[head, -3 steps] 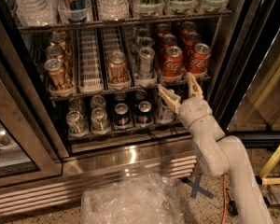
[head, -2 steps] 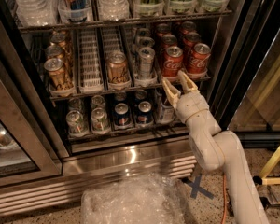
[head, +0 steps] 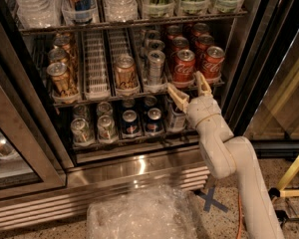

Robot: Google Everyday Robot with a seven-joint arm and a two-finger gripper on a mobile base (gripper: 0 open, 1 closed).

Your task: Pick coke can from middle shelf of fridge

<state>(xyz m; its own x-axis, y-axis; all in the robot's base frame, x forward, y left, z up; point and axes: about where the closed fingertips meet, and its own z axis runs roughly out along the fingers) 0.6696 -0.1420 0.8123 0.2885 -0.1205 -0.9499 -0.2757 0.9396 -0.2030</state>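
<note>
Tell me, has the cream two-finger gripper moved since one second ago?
Yes. The open gripper rose slightly leftward, nearer the red aluminium coke can on the middle shelf.

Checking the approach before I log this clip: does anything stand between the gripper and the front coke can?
Nothing visible blocks it. The open gripper sits just below the front coke can; only the low front lip of the middle shelf crosses the can's base.

Coke can [head: 184,66]: sitting front right on middle shelf [head: 96,68] inside fridge [head: 139,176]. Gripper [head: 190,89]: hanging just before and below that can, at the shelf's front edge.
</note>
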